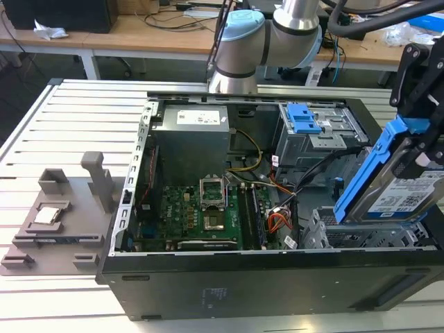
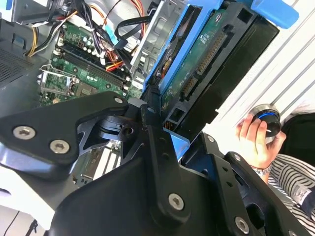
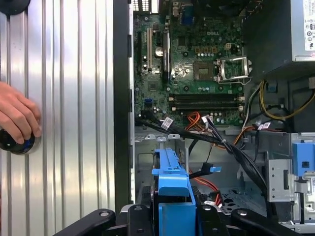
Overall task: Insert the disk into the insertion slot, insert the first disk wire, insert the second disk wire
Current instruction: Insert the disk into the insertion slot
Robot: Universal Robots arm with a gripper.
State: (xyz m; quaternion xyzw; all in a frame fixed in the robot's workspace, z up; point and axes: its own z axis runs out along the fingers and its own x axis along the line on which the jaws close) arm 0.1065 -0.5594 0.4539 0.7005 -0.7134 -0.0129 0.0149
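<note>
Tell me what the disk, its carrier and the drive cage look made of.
The disk: probably grey metal, dull sheen, white paper-like label. The carrier: bright blue plastic, judging by its moulded, glossy look. The cage: bare silver sheet metal, thin, folded and perforated.

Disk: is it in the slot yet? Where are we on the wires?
Done: nothing shows as finished. In hand: the gripper is shut on the disk, which is tilted above the insertion slot and not yet inside it. Left: seating the disk, then both wires. In the second wrist view the disk's connectors are bare, and the first disk wire lies loose inside the case.
</note>
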